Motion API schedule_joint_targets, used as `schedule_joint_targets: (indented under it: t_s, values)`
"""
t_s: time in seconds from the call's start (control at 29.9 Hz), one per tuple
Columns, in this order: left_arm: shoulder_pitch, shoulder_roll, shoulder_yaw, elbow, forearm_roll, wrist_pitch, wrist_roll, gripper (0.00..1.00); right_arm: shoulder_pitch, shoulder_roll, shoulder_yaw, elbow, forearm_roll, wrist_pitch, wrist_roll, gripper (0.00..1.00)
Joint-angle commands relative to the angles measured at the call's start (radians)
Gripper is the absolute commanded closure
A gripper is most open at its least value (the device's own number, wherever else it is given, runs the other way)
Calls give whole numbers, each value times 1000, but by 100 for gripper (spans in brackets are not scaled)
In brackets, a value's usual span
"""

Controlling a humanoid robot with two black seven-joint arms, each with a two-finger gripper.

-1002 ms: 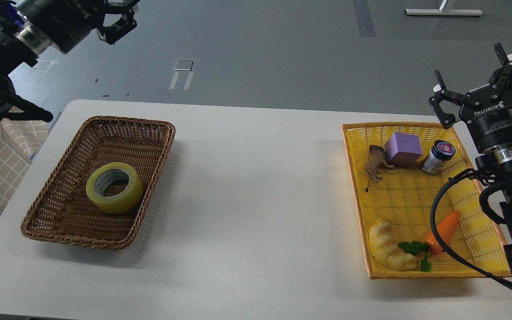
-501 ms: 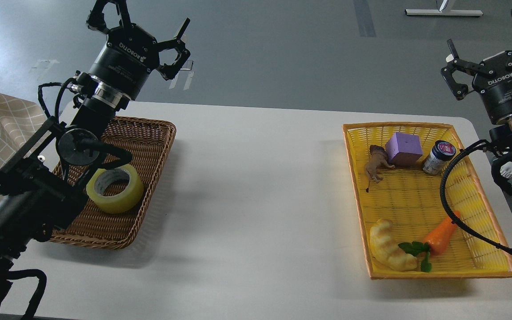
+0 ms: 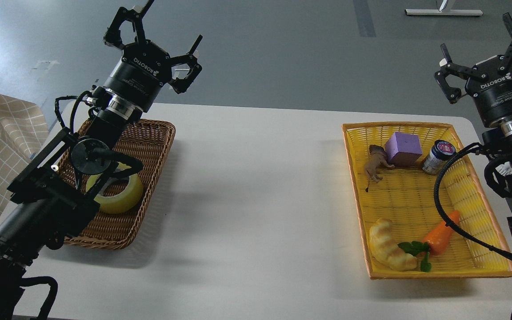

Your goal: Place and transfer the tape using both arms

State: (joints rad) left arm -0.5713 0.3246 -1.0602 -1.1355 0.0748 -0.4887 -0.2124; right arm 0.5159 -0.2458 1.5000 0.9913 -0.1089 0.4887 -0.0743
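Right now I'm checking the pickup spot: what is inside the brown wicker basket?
The tape lies flat in the brown wicker basket. The left arm crosses over the basket's left side, covering part of the roll and the floor there, so that part can't be checked.

We stand in what looks like a robotics lab or test room. Around our white table [image 3: 256, 186] lies a bare grey floor [image 3: 282, 53] marked with tape strips, and the metal foot of a stand [image 3: 443, 12] shows at the far edge. A brown wicker basket [image 3: 149, 146] and a yellow tray [image 3: 416, 195] of toy props are laid out as for trials.
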Motion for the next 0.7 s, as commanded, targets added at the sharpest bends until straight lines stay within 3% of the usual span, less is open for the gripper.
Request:
schedule_joint_targets:
  t_s: [0.0,0.67]
  values:
    - [2,-2,0,-1,0,0,-36,2,0,17,-1,0,-5,0,1,0]
    - [1,-36,0,-1,-7,0,-15,2,6,19,-11,3,-20,0,4,0]
